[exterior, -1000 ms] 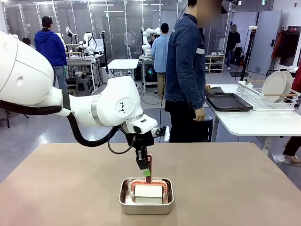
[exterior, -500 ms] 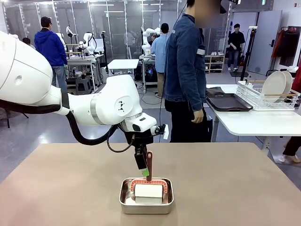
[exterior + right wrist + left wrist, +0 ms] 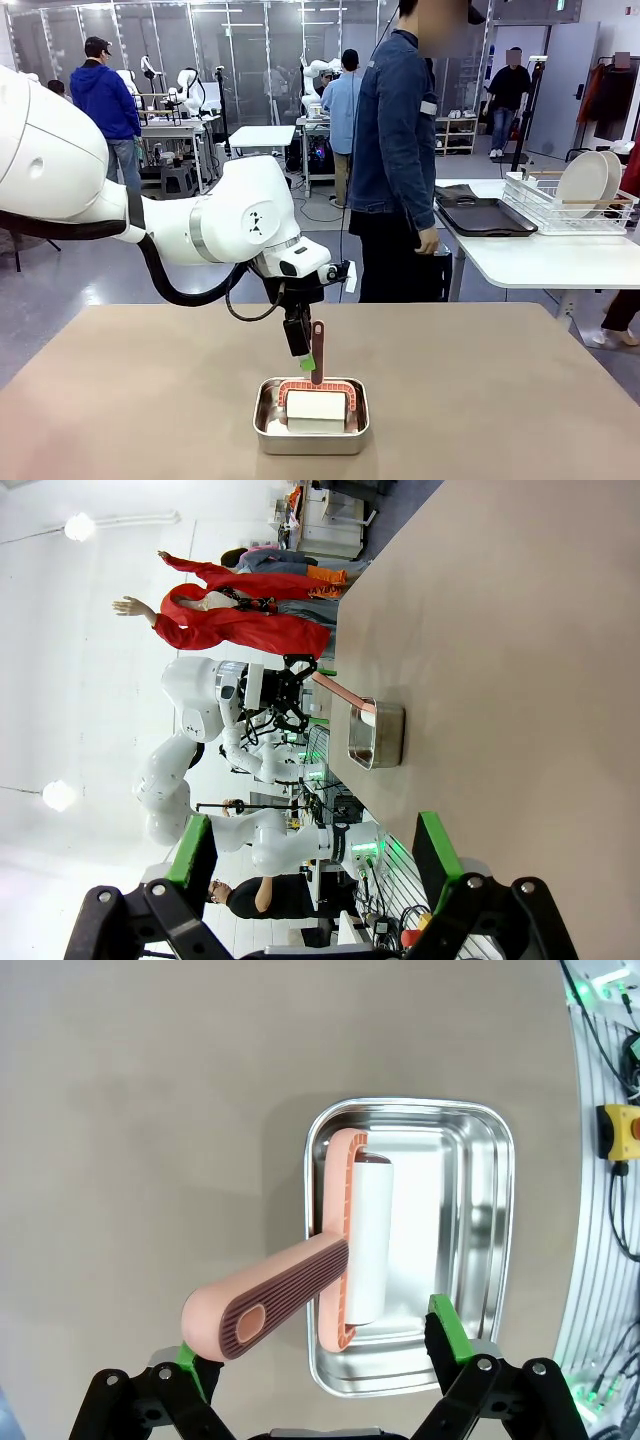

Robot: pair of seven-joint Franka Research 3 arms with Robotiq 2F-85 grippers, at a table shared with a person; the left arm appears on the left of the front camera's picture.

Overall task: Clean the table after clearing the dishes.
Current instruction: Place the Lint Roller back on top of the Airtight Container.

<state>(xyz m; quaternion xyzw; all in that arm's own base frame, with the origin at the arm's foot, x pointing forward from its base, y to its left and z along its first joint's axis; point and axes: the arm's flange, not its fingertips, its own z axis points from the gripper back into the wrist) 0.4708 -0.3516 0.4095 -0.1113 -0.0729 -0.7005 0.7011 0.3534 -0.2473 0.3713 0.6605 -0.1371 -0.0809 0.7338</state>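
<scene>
Left gripper (image 3: 318, 1355) jaws apart around the pink-handled white lint roller (image 3: 330, 1260) in the steel pan (image 3: 311, 428); unsupported, its handle could topple. Right gripper (image 3: 315, 868) jaws apart, empty.

My left arm (image 3: 150, 200) is big, round and white, with fat smooth parts like balloons. A grey ring sits between two of its parts. A black cable (image 3: 185, 290) loops under it, back from the claw. The left claw (image 3: 325, 1345) is black with bright green pads (image 3: 447, 1328) on its fingertips and small silver screws on its links. My right claw (image 3: 315, 865) looks the same. The person across from the claw wears a dark blue denim jacket (image 3: 395, 130) and black pants.
</scene>
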